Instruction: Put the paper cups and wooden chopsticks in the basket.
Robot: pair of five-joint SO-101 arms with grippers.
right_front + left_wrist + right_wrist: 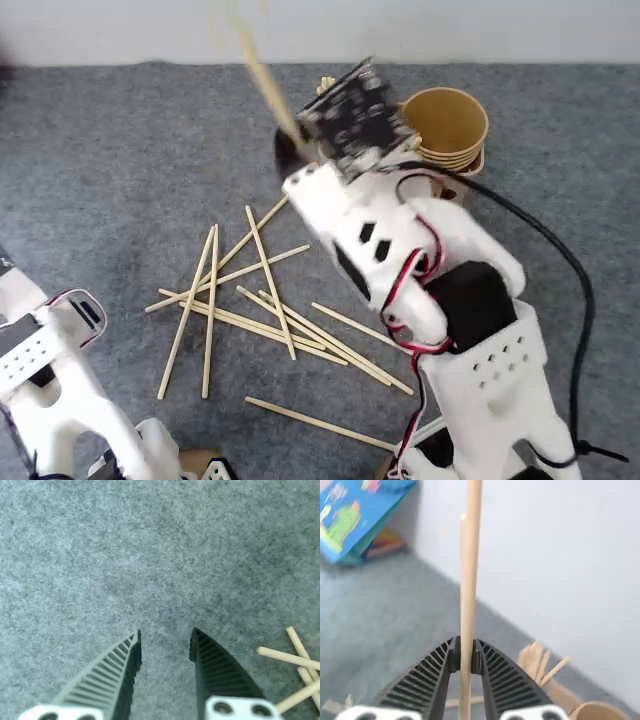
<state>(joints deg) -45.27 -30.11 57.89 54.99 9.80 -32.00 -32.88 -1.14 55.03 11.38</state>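
My right gripper (465,652) is shut on two wooden chopsticks (469,565), which point away from the wrist toward the white wall. From above, those chopsticks rise at a slant from the right arm (400,250), near the table's far side. A stack of paper cups (445,125) stands just right of it. Beyond the right gripper, several chopsticks (536,660) stick up from a container beside a paper cup (595,712). Several loose chopsticks (260,300) lie crossed on the grey carpet. My left gripper (165,642) is open above bare carpet, with chopstick ends (295,662) off to one side.
The left arm (50,370) sits at the near left corner. A black cable (560,260) runs along the right side of the right arm. A white wall (500,30) borders the far edge. Bare carpet (110,170) stretches across the far left.
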